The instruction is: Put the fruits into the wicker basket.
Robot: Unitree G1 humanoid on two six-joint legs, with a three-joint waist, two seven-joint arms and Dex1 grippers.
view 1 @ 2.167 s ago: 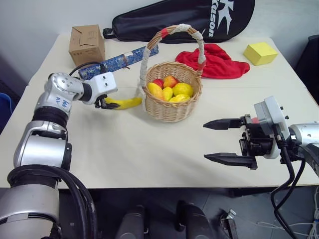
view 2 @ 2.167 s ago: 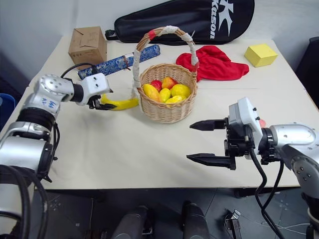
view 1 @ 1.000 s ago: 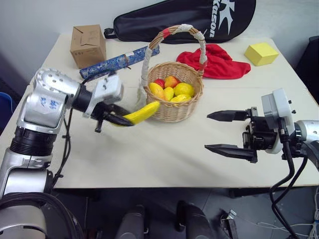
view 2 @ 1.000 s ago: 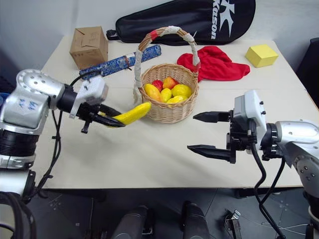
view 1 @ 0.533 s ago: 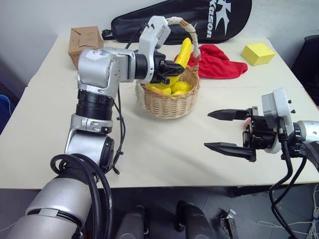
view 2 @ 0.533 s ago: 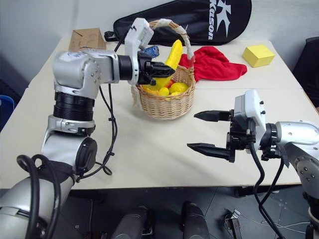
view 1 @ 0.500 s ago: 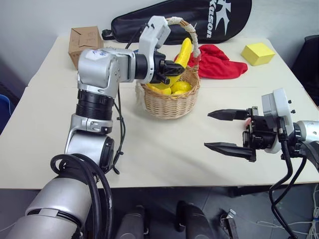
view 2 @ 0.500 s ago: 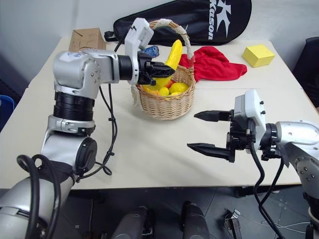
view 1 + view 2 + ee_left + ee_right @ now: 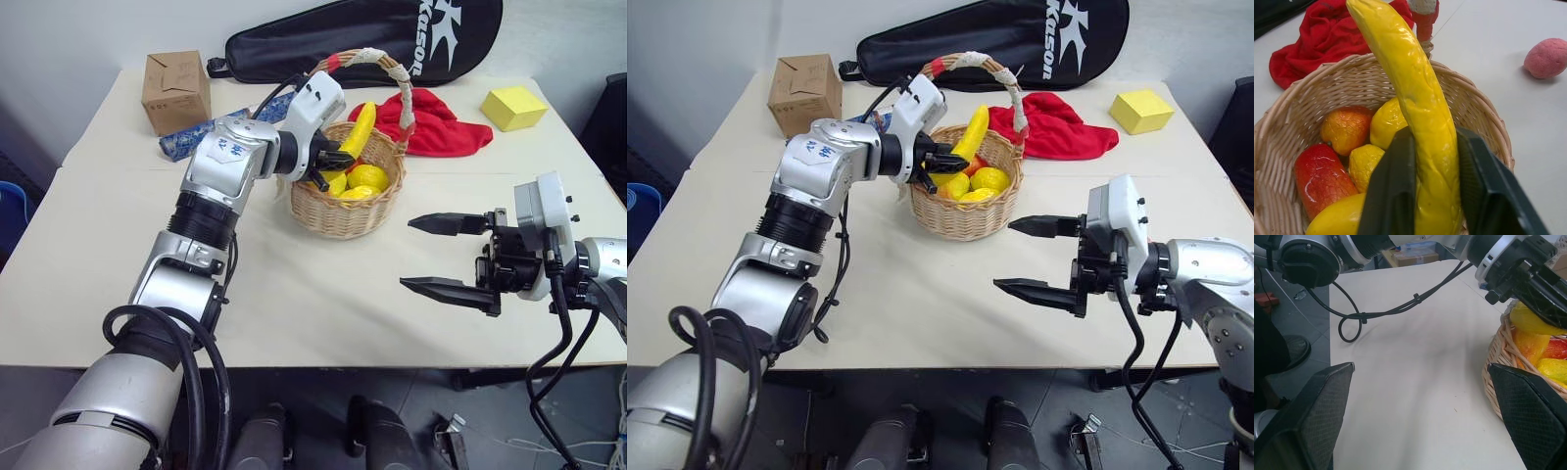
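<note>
The wicker basket [image 9: 343, 217] stands mid-table with several fruits in it, among them an orange-yellow mango [image 9: 1347, 128]. My left gripper [image 9: 328, 162] reaches over the basket's left rim, shut on the yellow banana [image 9: 359, 131]. The banana stands slanted above the fruits, and in the left wrist view both fingers [image 9: 1391, 191] press its sides. A pinkish-red peach [image 9: 1547, 58] lies on the table beyond the basket. Right of the basket, my right gripper [image 9: 406, 254] hangs over the table, open with nothing between its fingers.
A brown cardboard box [image 9: 174, 88] and a blue patterned roll [image 9: 186, 142] lie at the back left. Behind the basket are a red cloth [image 9: 441, 125] and a black racket bag [image 9: 392, 39]. A yellow block [image 9: 512, 106] sits at the back right.
My left gripper carried the banana from the table left of the basket up over its rim, then lowered it toward the fruits inside. The right gripper stayed put.
</note>
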